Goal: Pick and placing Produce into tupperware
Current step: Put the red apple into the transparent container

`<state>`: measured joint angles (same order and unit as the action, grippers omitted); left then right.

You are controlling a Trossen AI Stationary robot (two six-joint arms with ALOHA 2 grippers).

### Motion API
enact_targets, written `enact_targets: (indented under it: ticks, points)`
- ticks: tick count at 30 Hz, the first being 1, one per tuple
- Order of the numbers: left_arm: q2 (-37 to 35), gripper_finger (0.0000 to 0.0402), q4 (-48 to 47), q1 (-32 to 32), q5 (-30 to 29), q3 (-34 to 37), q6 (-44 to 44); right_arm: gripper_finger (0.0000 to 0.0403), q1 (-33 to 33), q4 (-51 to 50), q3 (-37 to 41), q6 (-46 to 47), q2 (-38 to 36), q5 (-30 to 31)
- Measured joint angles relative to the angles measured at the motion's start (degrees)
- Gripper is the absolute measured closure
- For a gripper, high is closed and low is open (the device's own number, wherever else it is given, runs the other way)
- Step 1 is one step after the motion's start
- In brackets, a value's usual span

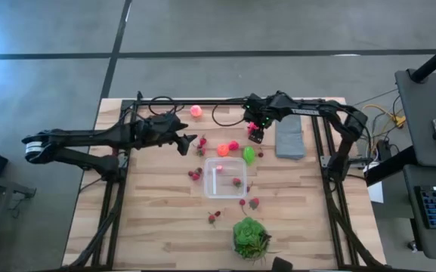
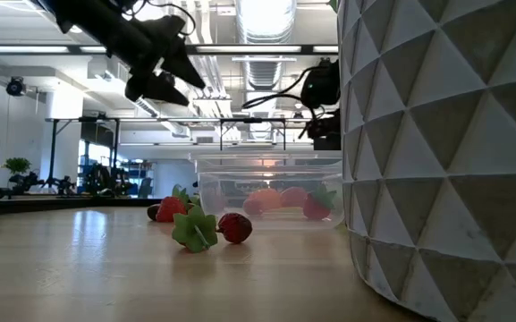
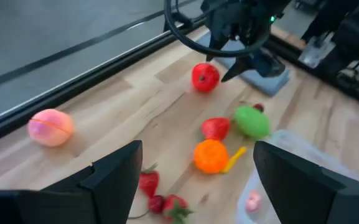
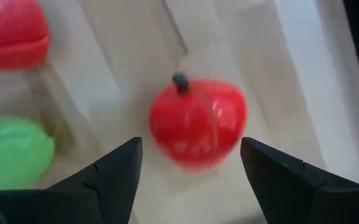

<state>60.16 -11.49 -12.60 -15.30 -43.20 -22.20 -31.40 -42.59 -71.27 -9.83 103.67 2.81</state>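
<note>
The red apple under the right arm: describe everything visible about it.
The small, glossy red plastic toy apple is round, with a short dark stem and a faint seam down its middle. It rests on the pale wooden table, apart from the other pieces. The right tool hangs directly over it, fingers open on either side, not touching. The left wrist view shows it beyond a lime-green piece, near the flat grey slab.

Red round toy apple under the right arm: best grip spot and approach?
Grip the red round toy apple across its widest middle, coming straight down from above. The right end effector is open and hangs over it, one finger to each side. The small dark stem lies clear of the gap, and the bare wooden tabletop around the apple leaves room.
</note>
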Motion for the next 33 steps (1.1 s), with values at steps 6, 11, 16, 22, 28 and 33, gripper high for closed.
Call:
enact_targets:
  ticks: [6, 11, 16, 22, 28, 33]
  points:
    - [1.2, 0.0109, 0.4, -2.0, 0.1, 0.4, 2.2, 0.0138, -0.5, -0.3, -4.4, -0.4, 4.1, 0.0]
    - [1.8, 0.0109, 0.4, -2.9, 1.6, 0.5, 2.2, 0.0136, -0.5, -0.4, -5.3, -1.3, 5.5, 0.0]
    - [2.0, 0.0109, 0.3, -3.1, 2.3, 0.5, 2.2, 0.0110, -0.7, -0.7, -5.1, -0.9, 6.3, 0.0]
    - [2.0, 0.0109, 0.3, -3.2, 2.3, 0.5, 2.5, 0.0070, -0.6, -2.0, -5.0, 0.4, 8.2, -0.2]
    - [2.0, 0.0109, 0.2, -3.2, 2.3, 0.5, 3.4, 0.0054, -0.6, -2.5, -5.0, 0.6, 9.5, 0.2]
    - [2.0, 0.0109, 0.2, -3.2, 2.5, 0.5, 3.4, 0.0068, -0.6, -2.4, -5.0, 2.2, 9.5, 0.5]
